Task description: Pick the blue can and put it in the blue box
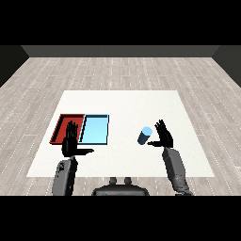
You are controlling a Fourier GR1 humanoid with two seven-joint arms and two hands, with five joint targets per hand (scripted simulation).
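Blue can [144, 135] sits on the white table [127, 103], right of centre, appearing tilted or lying with its pale top end up and to the right; exact pose hard to read. Right hand [164, 136] is just beside the can on its right, fingers straight and spread, thumb reaching toward the can's near side; not closed on it, and whether the thumb touches cannot be told. Left hand [71, 143] is at the near left, fingers straight up and apart, thumb out to the right, holding nothing, overlapping the near edge of the red tray [63, 123]. Light blue tray [95, 128] lies directly right of the red one, well apart from the can, to the can's left. Judged step: closing on the can, not yet done. Risks as I read them: if the can is lying down, a sideways closing could roll it left, away from the palm; a tilted can may sit crooked in the curl. The carry runs left across open table; the two trays touch, so overshooting could put the can in red. The left hand near the trays could also crowd the placing.
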